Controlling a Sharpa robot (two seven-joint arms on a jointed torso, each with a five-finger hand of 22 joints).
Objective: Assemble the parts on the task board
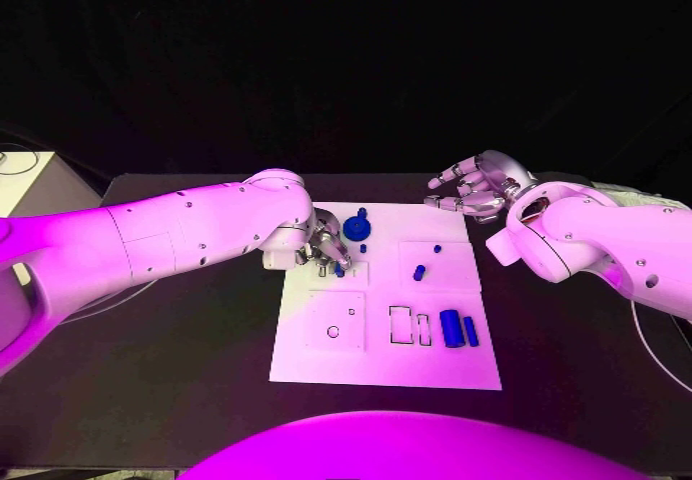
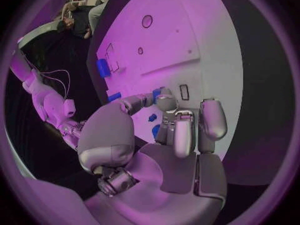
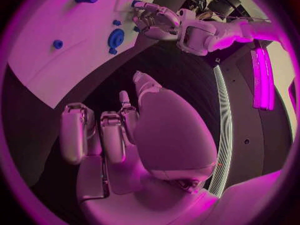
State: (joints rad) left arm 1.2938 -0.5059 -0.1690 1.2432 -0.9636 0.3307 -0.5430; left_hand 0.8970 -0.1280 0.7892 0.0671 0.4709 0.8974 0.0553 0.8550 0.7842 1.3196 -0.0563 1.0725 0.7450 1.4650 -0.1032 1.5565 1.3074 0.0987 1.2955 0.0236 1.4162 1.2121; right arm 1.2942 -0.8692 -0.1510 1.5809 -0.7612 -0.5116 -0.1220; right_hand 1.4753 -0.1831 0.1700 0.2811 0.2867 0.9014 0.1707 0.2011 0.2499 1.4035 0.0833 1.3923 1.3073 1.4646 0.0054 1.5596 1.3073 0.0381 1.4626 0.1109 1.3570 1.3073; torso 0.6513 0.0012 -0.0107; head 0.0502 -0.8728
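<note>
Left robot hand (image 1: 315, 243) down on task board (image 1: 325, 362), fingers curled round small blue part (image 1: 338, 267). Right robot hand (image 1: 473, 186) open, just past board's far corner. Step looks like picking part; next, lift and fit into slot.

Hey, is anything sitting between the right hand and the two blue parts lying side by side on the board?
Yes, two small blue parts. The right hand hovers off the task board's far right corner; a small blue peg and a short blue cylinder lie on the board between it and the paired parts.
</note>
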